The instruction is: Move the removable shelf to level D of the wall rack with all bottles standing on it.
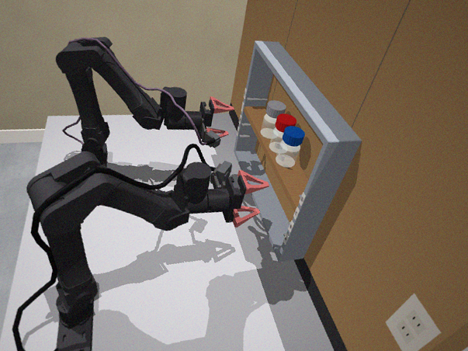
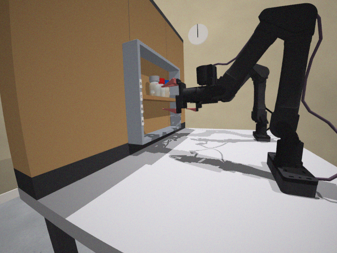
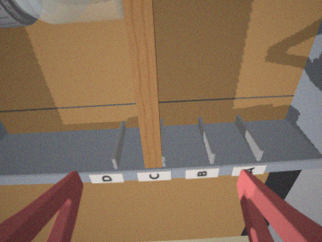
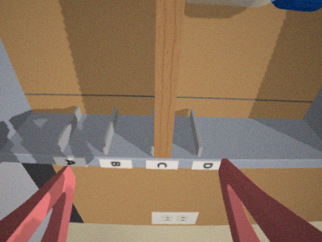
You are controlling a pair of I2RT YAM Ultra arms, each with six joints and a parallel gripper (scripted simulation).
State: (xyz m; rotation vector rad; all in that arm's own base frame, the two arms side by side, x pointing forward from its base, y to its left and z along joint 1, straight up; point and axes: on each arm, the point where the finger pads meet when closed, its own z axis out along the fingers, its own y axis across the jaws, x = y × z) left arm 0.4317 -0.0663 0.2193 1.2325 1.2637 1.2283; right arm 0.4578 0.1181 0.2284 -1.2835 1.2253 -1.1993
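Hovering mid-frame in the top view, right gripper [image 1: 263, 197] [image 2: 186, 99] [image 4: 145, 165] has its fingers apart, nothing between them. Farther back, left gripper [image 1: 231, 121] [image 2: 162, 97] [image 3: 158, 173]: same, fingers spread, holding nothing. Beyond both, right of center, wooden shelf [image 1: 291, 184] [image 2: 158, 98] [image 3: 147, 89] [image 4: 166, 89] sits at C in the gray rack [image 1: 330, 192] [image 2: 131, 92] [image 3: 44, 151] [image 4: 249, 138], not D. Blue-capped bottle [image 1: 287, 153] [image 2: 166, 90] [image 4: 298, 4], then red-capped bottle [image 1: 279, 139] [image 2: 161, 81], then gray-capped bottle [image 1: 271, 125] [image 2: 154, 87] [image 3: 80, 11], all upright on it.

Three bottles [image 1: 283, 137] [image 2: 159, 88] stand on the shelf [image 1: 289, 179] [image 2: 159, 98] [image 3: 144, 89] [image 4: 168, 89] inside the wall rack [image 1: 332, 179] [image 2: 132, 95] [image 3: 187, 171] [image 4: 133, 159]
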